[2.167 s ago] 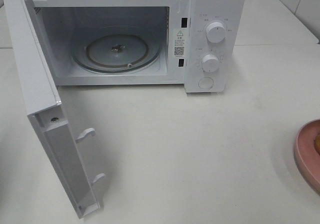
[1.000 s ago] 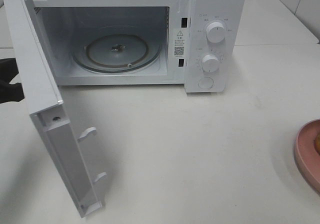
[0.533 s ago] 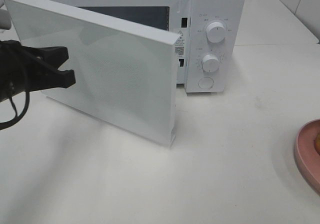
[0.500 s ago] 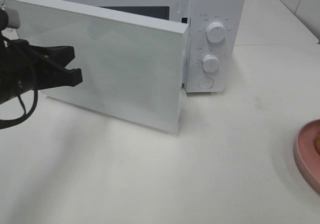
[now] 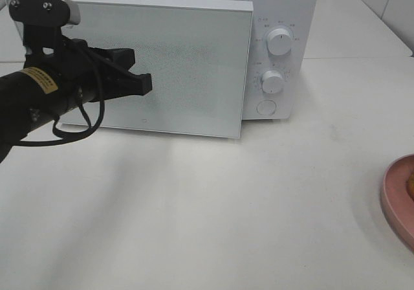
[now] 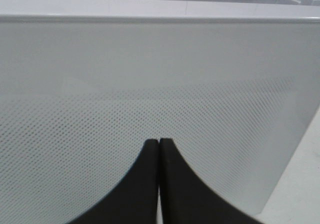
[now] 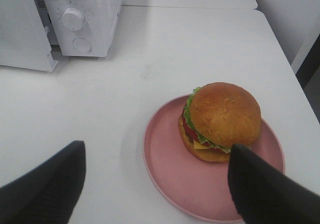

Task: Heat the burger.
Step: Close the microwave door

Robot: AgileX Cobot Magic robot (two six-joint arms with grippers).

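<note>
**Clerk:** Burger (image 7: pixel 220 121), one item: glossy brown bun, lettuce frill, tomato, cheese. Location: upright on the pink plate (image 7: pixel 167 176), set toward the plate's far side. The plate stands on the white worktop (image 7: pixel 165 49), well apart from the microwave (image 5: pixel 281 18) and on the right arm's side.

**Checker:** Nearest gripper?

**Clerk:** Right gripper (image 7: pixel 155 189). Released, fingers spread wide, nothing between them. The burger lies ahead of and below it, nearer one finger than the other, so I judge a small sideways correction is needed before closing. Its long axis is vertical, through the stacked layers; a grip across the bun's sides looks the sensible one.

**Checker:** Left gripper?

**Clerk:** Left gripper (image 6: pixel 159 149). Clenched, fingertips together, holding nothing. The tips sit against or just short of the perforated face of the microwave door (image 5: pixel 174 70); contact cannot be confirmed.

**Checker:** Containers and contents?

**Clerk:** Plate: holds the burger only. Microwave: the door stands nearly shut across the cavity, with a narrow gap along its top edge, so the interior is hidden. The burger is plainly outside it.

**Checker:** Remarks?

**Clerk:** Judgement only: the door blocks the opening while the item to be heated sits on its plate. It would have to be open before the burger could go in.
</note>
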